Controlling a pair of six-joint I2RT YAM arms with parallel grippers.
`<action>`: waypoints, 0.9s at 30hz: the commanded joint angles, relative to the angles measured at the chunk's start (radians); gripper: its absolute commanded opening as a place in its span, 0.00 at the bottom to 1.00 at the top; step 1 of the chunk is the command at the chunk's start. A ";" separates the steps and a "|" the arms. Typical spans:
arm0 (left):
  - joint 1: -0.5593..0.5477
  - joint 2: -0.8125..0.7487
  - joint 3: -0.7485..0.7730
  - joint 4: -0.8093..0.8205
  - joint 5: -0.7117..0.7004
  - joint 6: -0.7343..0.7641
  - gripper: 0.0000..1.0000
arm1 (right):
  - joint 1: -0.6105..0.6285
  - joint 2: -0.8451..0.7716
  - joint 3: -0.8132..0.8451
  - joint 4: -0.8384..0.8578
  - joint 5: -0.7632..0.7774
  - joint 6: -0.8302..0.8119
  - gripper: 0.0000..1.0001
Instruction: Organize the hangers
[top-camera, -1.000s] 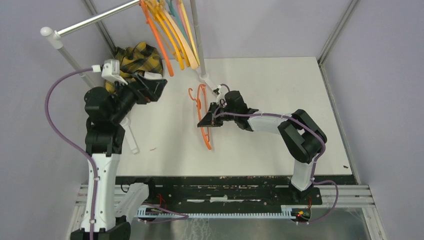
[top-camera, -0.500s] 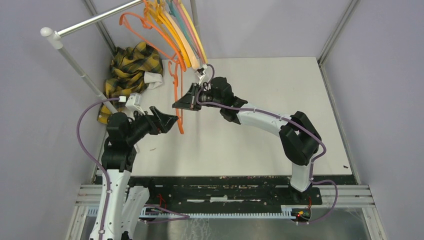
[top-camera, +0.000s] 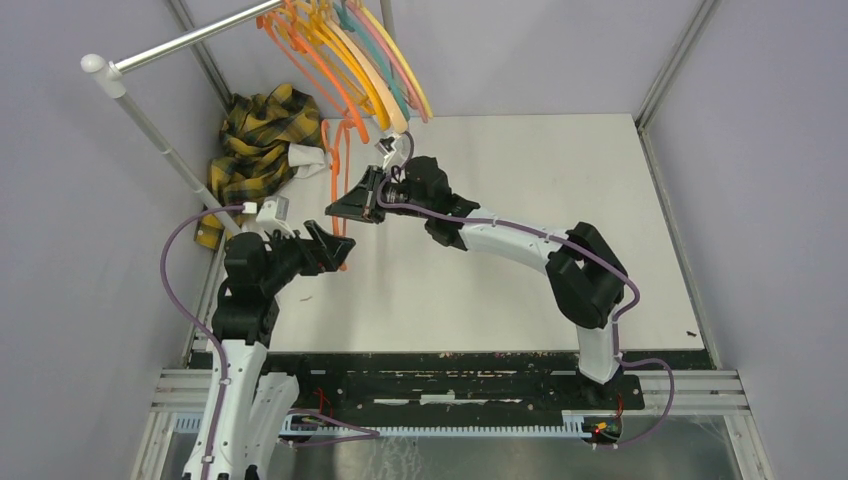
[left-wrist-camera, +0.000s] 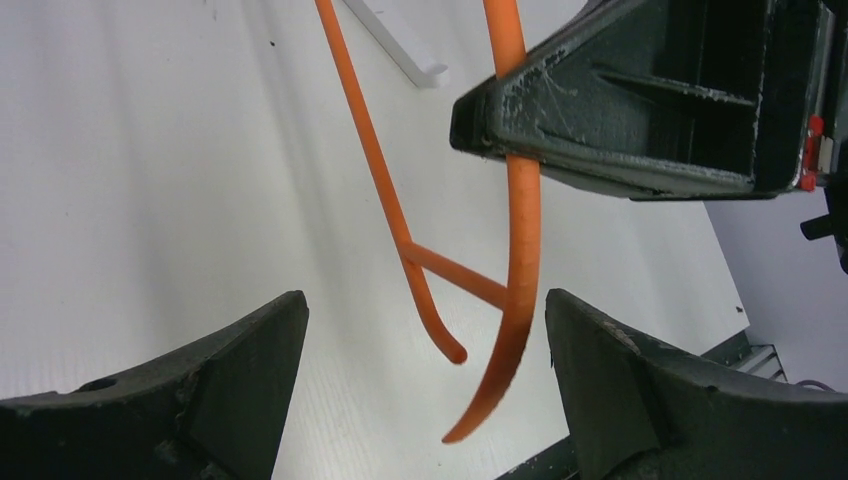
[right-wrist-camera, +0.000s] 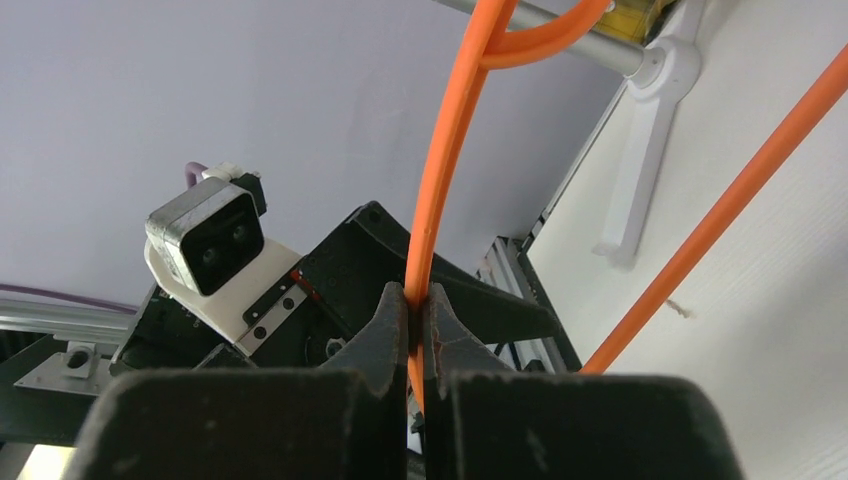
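Orange, yellow, peach, teal and pink thin plastic hangers (top-camera: 372, 85), a yellow-and-black plaid cloth (top-camera: 262, 140) and a plain white bench (top-camera: 520, 200).

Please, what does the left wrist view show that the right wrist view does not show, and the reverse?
Only the left wrist view: the two free lower ends of the orange hanger, hanging in the gap of the left hand, which is open and empty. Only the right wrist view: the hanger's upper curve crossing the silver rod, the white rack foot and the left arm's camera. Both: the right hand shut on that hanger, above the white table.
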 joint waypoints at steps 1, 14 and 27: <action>0.003 0.020 0.045 0.097 -0.021 0.066 0.93 | 0.019 -0.007 0.049 0.100 -0.029 0.072 0.01; 0.004 0.048 0.044 0.159 0.020 0.034 0.05 | 0.034 0.011 0.073 0.139 -0.073 0.193 0.01; 0.002 0.087 0.128 -0.130 -0.394 0.077 0.03 | -0.066 -0.121 -0.188 -0.230 0.026 -0.086 0.61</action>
